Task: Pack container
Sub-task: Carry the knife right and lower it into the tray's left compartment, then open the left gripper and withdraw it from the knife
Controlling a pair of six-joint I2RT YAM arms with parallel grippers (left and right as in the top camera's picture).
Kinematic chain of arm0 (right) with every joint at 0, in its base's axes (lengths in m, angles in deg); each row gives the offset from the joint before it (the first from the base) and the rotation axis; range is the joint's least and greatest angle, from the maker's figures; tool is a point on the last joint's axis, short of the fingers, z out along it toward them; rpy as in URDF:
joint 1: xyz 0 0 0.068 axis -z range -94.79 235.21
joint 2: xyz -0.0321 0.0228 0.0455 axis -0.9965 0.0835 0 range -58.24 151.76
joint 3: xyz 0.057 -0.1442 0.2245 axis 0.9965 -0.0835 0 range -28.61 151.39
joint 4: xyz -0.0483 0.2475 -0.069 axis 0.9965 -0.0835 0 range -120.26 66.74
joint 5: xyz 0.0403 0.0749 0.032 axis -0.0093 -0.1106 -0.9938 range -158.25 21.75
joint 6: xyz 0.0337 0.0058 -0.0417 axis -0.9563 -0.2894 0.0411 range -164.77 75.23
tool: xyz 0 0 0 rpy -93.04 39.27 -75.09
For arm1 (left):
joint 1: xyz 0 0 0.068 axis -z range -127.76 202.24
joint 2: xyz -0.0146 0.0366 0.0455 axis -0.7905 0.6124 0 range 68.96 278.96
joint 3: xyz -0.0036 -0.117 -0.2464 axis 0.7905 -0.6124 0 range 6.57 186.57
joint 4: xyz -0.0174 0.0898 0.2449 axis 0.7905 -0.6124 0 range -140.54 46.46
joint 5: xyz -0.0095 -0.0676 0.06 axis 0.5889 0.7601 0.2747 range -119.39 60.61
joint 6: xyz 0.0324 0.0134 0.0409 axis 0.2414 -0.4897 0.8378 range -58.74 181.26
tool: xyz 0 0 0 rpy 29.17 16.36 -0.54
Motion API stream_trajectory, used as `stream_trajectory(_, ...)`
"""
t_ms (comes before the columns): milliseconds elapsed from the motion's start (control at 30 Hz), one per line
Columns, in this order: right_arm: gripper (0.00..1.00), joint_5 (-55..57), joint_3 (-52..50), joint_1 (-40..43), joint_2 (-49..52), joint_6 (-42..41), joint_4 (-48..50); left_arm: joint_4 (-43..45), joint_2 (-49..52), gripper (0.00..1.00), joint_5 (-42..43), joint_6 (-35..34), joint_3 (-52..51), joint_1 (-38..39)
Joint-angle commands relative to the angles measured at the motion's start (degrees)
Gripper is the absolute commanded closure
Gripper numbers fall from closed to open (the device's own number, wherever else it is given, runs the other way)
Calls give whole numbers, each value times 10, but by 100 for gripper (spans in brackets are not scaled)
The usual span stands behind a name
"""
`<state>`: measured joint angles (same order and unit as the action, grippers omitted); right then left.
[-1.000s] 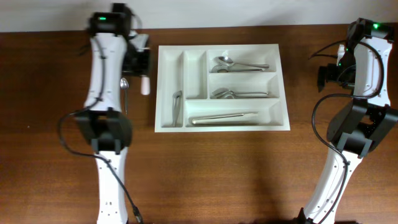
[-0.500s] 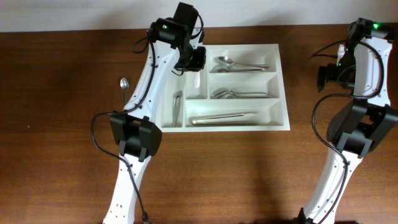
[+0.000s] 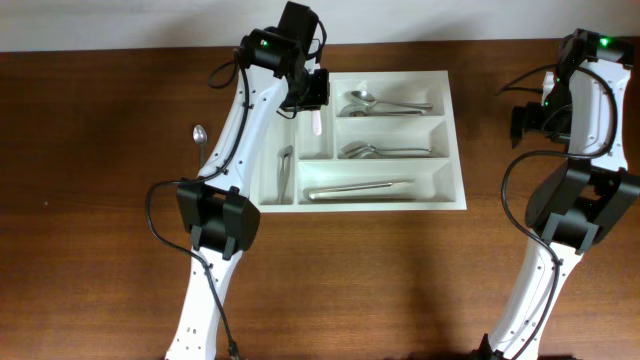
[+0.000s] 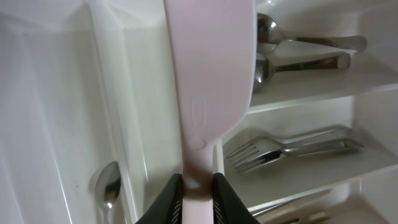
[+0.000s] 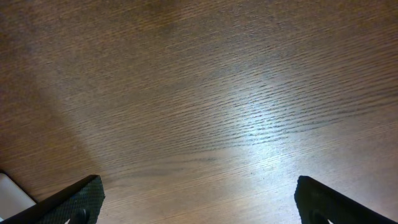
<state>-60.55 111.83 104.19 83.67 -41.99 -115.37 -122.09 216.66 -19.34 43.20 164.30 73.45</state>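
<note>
Tray (image 3: 452,140): white, five compartments, flat on the brown table (image 3: 90,230) at centre, towards the far edge; two narrow slots on its left run near to far, three long ones on its right run left to right. Contents: spoons (image 3: 385,103) in the far long compartment; forks (image 3: 385,151) in the middle one; a knife (image 3: 360,188) in the near one; a small spoon (image 3: 284,172) in the leftmost slot. Loose spoon (image 3: 200,135): on the table, left of the tray and apart from it. Left gripper (image 3: 310,92): over the tray's far left part, its fingers (image 4: 169,200) pinching the narrow neck of a pale flat spatula (image 4: 208,93), whose broad blade hangs over the second narrow slot and the wall at that slot's right. Whether the blade touches the tray cannot be told. Right gripper (image 3: 522,122): right of the tray and well apart, over bare wood, fingers (image 5: 74,199) spread wide and holding nothing.
</note>
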Motion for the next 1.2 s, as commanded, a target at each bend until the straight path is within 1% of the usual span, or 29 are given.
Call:
stream_trajectory(0,1,5,1,2,-24,0,0,4,6,84,-11,-8,-2,-2)
stream_trajectory(100,1,5,1,2,-24,0,0,5,7,85,-17,-8,-7,-2)
stream_trajectory(233,1,5,1,2,-24,0,0,5,9,83,-50,-7,-22,-2)
stream_trajectory(467,1,5,1,2,-24,0,0,15,9,83,-50,-7,-49,-2)
stream_trajectory(767,1,5,1,2,-24,0,0,18,14,81,-49,-8,-49,-2)
stream_trajectory(800,1,5,1,2,-24,0,0,19,14,78,-49,-8,-49,-2)
stream_trajectory(967,1,5,1,2,-24,0,0,24,15,75,-49,-8,-49,-2)
stream_trajectory(1167,1,5,1,2,-24,0,0,47,13,64,-50,-3,-47,-3)
